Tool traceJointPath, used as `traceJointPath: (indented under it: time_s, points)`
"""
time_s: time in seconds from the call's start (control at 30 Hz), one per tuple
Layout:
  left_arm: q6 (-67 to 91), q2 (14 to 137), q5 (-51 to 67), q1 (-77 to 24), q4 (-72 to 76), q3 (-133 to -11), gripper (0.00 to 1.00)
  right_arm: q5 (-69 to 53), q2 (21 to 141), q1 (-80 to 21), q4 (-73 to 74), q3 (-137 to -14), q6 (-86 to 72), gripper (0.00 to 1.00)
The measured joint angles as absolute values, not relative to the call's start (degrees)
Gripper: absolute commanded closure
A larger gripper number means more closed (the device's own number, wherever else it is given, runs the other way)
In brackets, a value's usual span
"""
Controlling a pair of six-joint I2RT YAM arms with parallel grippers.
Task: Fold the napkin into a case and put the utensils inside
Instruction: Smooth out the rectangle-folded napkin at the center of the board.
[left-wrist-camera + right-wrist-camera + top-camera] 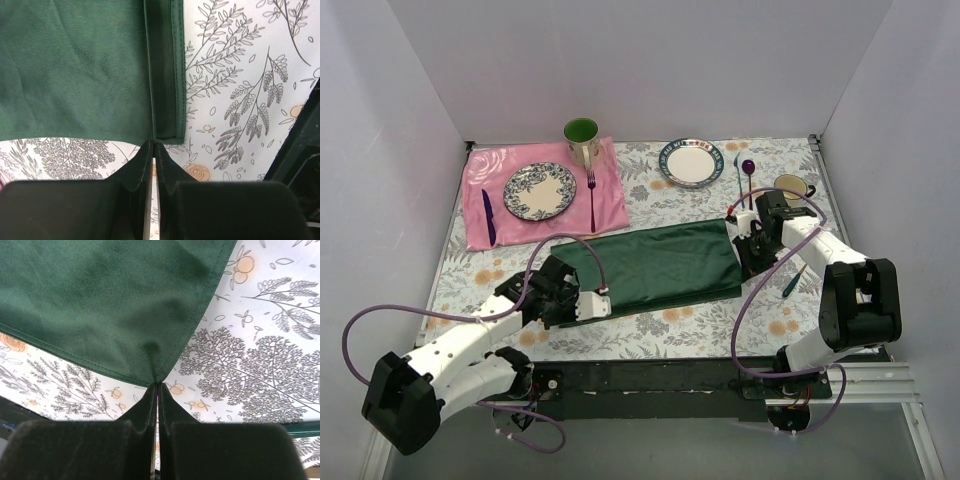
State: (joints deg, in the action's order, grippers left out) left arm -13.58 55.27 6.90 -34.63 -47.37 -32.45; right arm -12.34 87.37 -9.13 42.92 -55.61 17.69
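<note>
Napkin (655, 265) edges vanish inside left tool (153, 146) and right tool (158, 386), both clamped on it.

The napkin (655, 265) is soft, finely ribbed woven cloth with a faint sheen and a stitched hem. The table cover (720, 325) looks smooth, matt and printed.

Two plates: a dark floral plate (539, 191) at ten o'clock and a blue-rimmed plate (691, 162) at twelve. Two cups: a green mug (582, 140) at eleven and a cream cup (792, 187) at two. Two cloths: the napkin (655, 265) and the pink cloth (613, 207). Five cutlery pieces (counting only those in plain view): blue knife (488, 216), pink fork (592, 200), purple spoon (748, 172), pale blue piece (738, 166) and green-handled utensil (794, 281).
</note>
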Motion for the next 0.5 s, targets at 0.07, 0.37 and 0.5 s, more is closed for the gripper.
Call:
traceJointPath:
  time_s: [0.07, 0.37, 0.5]
  points:
    - [-13.8, 55.1, 6.4, -34.6, -48.1, -32.4, 1.00, -13.0, 87.4, -9.1, 43.4, -55.6, 17.7, 0.99]
    - [-14.2, 54.1, 4.2, -34.6, -49.4, -32.1, 1.00, -14.1, 87.4, -10.9, 43.3, -54.9, 17.6, 0.99]
    - [-14.0, 54.7, 3.4, -34.6, -48.6, -30.5, 1.00, -14.1, 87.7, -11.4, 42.8, -53.4, 17.5, 0.99]
